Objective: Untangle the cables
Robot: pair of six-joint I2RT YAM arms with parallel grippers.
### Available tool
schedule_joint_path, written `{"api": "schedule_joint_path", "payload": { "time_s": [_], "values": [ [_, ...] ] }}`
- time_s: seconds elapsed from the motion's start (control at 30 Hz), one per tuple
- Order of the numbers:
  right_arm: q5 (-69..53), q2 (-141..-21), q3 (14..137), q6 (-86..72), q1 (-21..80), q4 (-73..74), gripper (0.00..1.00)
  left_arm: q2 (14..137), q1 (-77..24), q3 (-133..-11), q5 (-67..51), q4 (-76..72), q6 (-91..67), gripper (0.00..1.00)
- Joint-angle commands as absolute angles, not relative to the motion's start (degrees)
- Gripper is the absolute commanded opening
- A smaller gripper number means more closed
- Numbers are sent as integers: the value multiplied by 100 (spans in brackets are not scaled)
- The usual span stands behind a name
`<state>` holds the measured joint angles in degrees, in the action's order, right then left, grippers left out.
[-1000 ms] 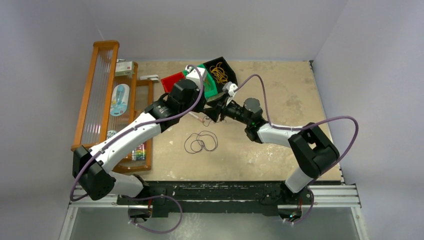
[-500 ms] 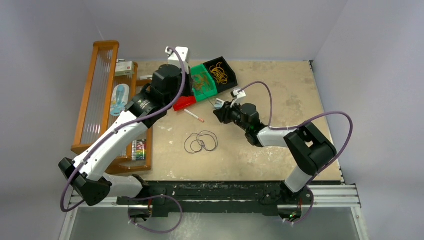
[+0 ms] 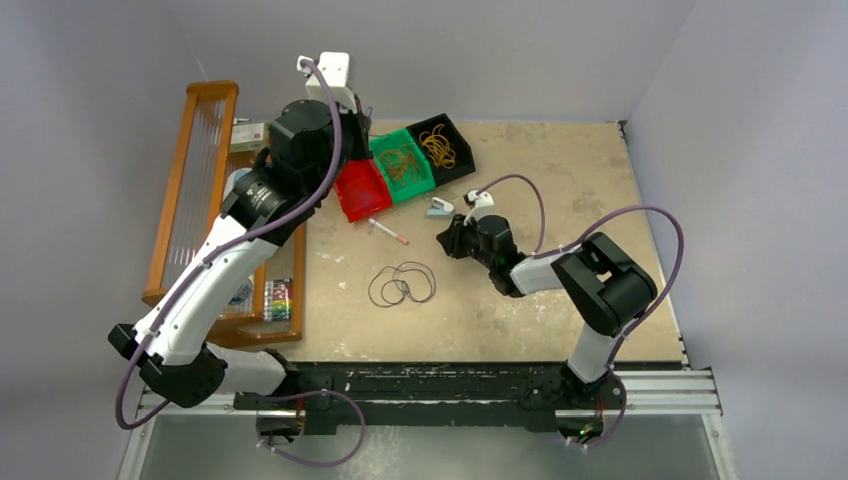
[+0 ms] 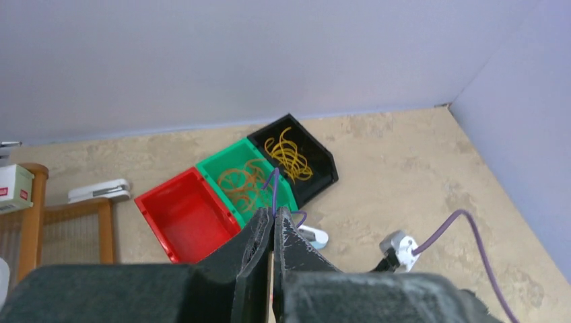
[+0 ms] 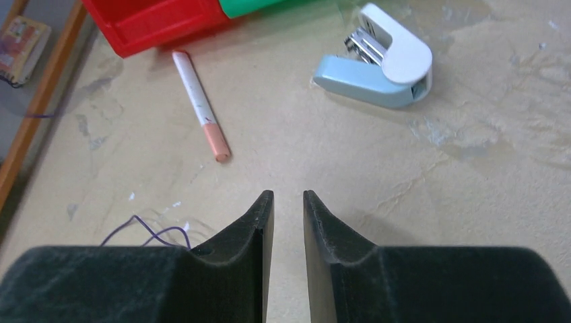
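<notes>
1. A slatted wooden rack (image 3: 190, 180) runs along the left edge of the tan table (image 3: 560, 180), with small boxes and packets on it.
2. The left gripper (image 4: 273, 227) is raised high over the bins. Its jaws are pressed together. A thin purple strand (image 4: 275, 185) pokes out at the tips; I cannot tell whether it is pinched.
3. Below it three bins sit side by side: an empty red plastic bin (image 3: 360, 188), a green plastic bin (image 3: 402, 165) and a black plastic bin (image 3: 443, 145) holding yellow bands.
4. A white pen with an orange tip (image 3: 387, 232) lies just beside the red bin.
5. The coil of thin dark cable (image 3: 402, 283) lies flat on the table, nearer than the pen, and neither gripper touches it.
6. A light-blue and white stapler (image 5: 377, 64) lies right of the pen.
7. The right gripper (image 5: 287, 202) hangs low over the table. Its jaws are a narrow slit apart with nothing between them, and it faces the pen and stapler.
</notes>
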<state>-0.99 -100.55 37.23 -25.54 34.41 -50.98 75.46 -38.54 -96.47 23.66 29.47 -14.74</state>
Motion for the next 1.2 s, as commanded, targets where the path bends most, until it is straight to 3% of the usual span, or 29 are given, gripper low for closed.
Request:
{"api": "schedule_joint_path", "payload": {
  "time_s": [0.0, 0.63, 1.17],
  "values": [
    [-145, -10079, 3593, -2703, 3410, -5506, 25, 7752, -3797, -10314, 2724, 2930, -1196, 0],
    [-363, -8071, 3384, -1639, 3411, -4576, 39, 8855, -2918, -10770, 3437, 2733, -807, 0],
    [-73, -7811, 3226, -1565, 3408, -4512, 40, 9794, -2187, -10841, 3500, 2159, -666, 0]
  ]
}}
